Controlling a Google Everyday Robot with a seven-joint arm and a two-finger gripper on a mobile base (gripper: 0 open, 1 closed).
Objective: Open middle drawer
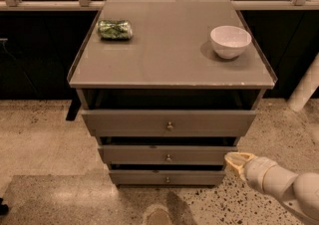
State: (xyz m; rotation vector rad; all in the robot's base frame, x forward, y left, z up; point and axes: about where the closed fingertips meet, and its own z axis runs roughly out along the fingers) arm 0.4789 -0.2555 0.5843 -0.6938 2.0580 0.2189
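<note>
Camera view: the gripper [238, 162] is low on the right, just beside the right end of the middle drawer [134, 155] and well apart from its knob [168, 158]. Whether it is clenched or released, I cannot tell. Coming in sideways, it may miss the small knob or catch the lowest drawer [134, 176].

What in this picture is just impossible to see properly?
- Inside the middle drawer: camera view, in shadow under the top drawer.
- The arm behind the gripper, low right by the middle drawer's right end: cut off by the right and bottom edges.
- The green can on the cabinet top: too blurred to identify.
</note>
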